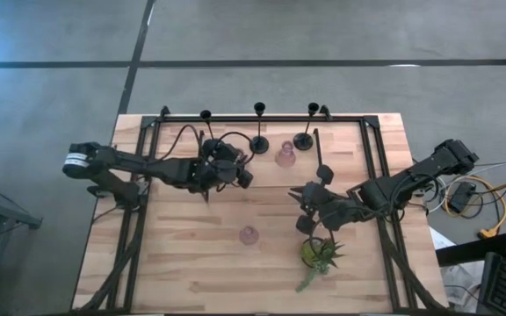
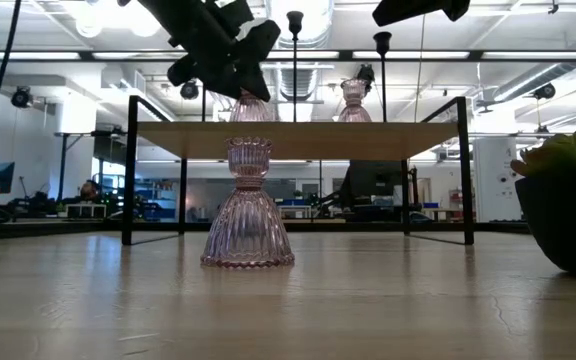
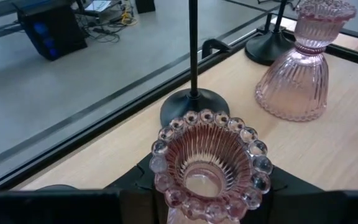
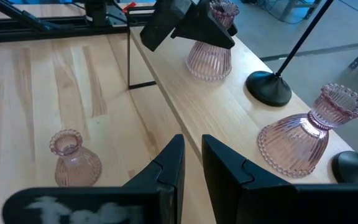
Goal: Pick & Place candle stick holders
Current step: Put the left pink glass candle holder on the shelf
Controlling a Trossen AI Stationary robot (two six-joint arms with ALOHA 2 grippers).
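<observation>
- Left gripper [image 1: 227, 167]: upper centre-left of the high view, over the raised wooden shelf [image 1: 358, 154]; jaws clamped on a ribbed pink glass candle holder with beaded rim [image 3: 207, 168], held upright with its cup mouth facing the wrist camera.
- Held holder, position: long axis vertical, base just above or on the shelf; contact cannot be told.
- Neighbours on the shelf: black metal candlestick with round disc base [image 1: 259, 143] just beyond the held piece; second pink ribbed glass holder [image 1: 285, 155] to its right, apart from it.
- Third pink glass holder [image 1: 249, 234]: standing on the lower tabletop, centre of the high view, nearer the right arm.
- Right gripper [image 1: 310, 211]: right of centre, fingers nearly together, empty, beside the green spiky potted plant [image 1: 319, 256].
- Judgement: release onto the shelf is likely next.
</observation>
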